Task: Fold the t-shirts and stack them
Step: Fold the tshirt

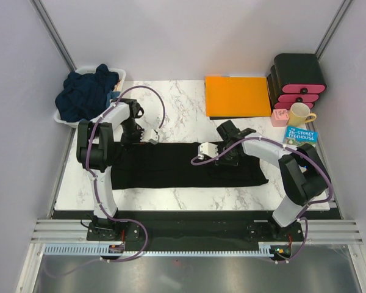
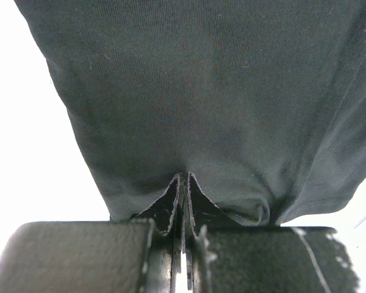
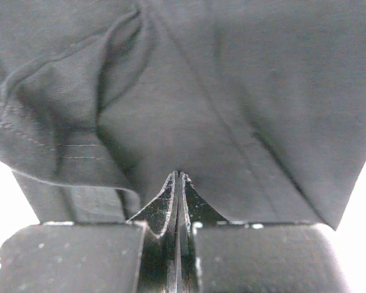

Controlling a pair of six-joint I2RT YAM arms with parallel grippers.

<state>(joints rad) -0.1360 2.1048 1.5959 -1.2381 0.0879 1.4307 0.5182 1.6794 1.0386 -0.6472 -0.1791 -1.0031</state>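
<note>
T-shirt (image 1: 171, 168) edge in left gripper (image 2: 183, 182), right gripper (image 3: 178, 180)

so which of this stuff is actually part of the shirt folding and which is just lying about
Job: plain black cloth t-shirt; heap of navy blue t-shirts in the white bin.
Lying about: flat orange rectangular sheet; yellow mug; black-and-pink drawer unit; blue paperback book.

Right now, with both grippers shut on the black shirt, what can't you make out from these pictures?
- Top view: where each grip meets the black t-shirt; it is all black on black there.
- Left wrist: the left gripper pinches cloth; the surroundings glare out white.
- Right wrist: the right gripper pinches too; cloth fills the frame, so which part is unclear.
- Top view: the number of navy t-shirts, bunched in the basket.
</note>
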